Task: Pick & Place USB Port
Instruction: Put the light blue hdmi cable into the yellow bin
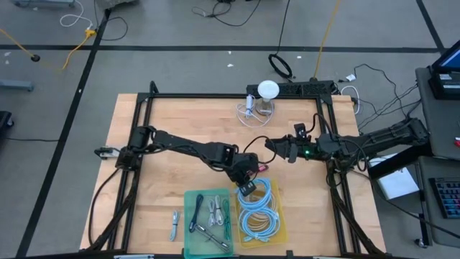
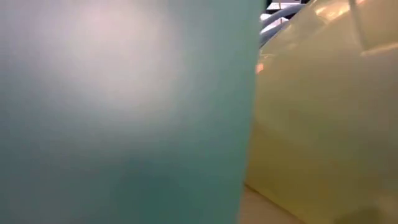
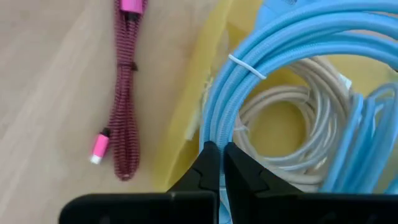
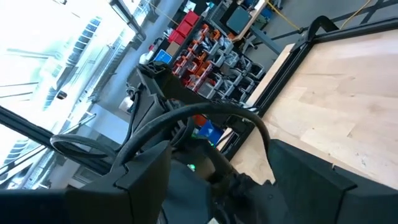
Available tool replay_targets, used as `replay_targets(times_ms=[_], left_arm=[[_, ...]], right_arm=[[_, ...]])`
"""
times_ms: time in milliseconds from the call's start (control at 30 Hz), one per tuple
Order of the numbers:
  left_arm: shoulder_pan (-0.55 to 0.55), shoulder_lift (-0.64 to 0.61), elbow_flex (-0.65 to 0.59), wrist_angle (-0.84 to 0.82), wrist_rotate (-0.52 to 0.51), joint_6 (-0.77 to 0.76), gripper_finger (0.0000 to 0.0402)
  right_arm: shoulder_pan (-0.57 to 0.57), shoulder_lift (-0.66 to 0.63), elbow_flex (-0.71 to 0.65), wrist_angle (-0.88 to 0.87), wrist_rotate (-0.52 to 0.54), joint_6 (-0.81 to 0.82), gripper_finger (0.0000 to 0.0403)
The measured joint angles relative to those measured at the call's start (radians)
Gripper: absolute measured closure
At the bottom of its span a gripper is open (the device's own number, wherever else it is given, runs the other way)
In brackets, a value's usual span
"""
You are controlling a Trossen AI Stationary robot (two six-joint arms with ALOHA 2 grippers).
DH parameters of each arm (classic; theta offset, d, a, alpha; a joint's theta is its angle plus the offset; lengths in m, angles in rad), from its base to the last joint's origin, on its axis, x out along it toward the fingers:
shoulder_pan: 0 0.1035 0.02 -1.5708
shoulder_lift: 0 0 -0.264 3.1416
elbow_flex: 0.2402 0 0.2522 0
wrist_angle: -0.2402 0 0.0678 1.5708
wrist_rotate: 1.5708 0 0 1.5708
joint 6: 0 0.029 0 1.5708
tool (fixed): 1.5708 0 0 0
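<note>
While the low view is showing only tray walls, the left gripper is pinching a blue cable. The right gripper is waiting mid-table, fingers spread.

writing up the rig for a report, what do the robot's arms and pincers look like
Both arms are dark, jointed links with black cables running along them. The left pincer has two matte black angular fingers tapering to narrow tips. The right arm shows a small green indicator light near its wrist; its pincer is likewise black.
</note>
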Motion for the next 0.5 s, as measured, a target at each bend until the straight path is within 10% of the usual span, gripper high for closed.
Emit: replay_targets(times_ms=[500], left_arm=[[0.009, 0.012, 0.001, 0.018, 0.084, 0.035, 0.0377]], right_arm=[[0.0, -0.057, 0.0, -0.003, 0.0, -0.045, 0.0138]])
